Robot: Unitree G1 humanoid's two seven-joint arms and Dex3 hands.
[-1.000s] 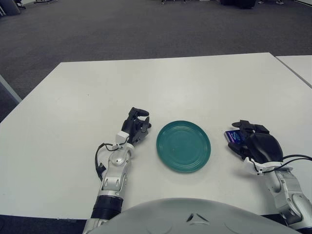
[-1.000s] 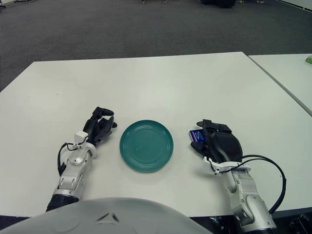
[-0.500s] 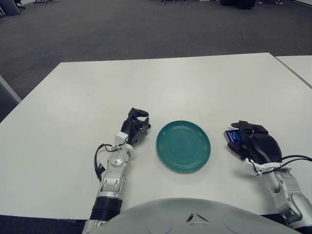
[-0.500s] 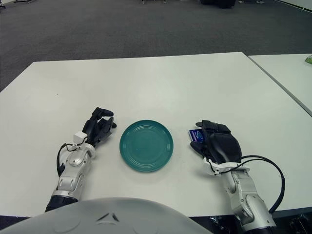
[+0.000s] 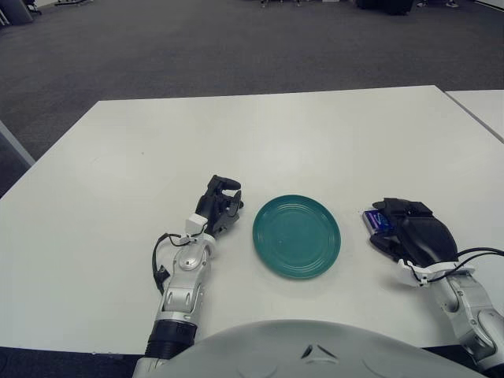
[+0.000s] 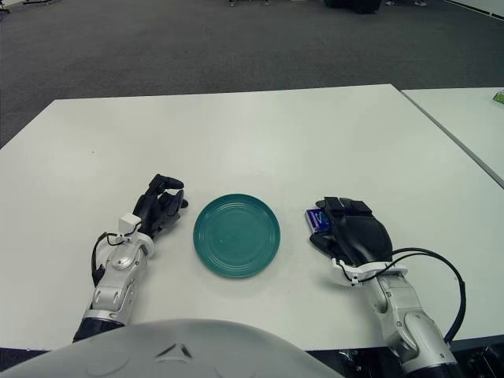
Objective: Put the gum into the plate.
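The right hand (image 6: pixel 346 232) curled over the gum (image 6: pixel 316 218) beside the plate (image 6: pixel 236 235), securing a grip for transfer.

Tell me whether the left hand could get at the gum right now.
Probably not easily. The gum lies under the right hand, right of the plate, while the left hand rests to the left of the plate.

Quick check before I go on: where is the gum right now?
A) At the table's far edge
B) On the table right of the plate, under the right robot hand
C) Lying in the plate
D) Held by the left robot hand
B: the gum shows beneath the right robot hand, on the table beside the plate, which holds nothing.
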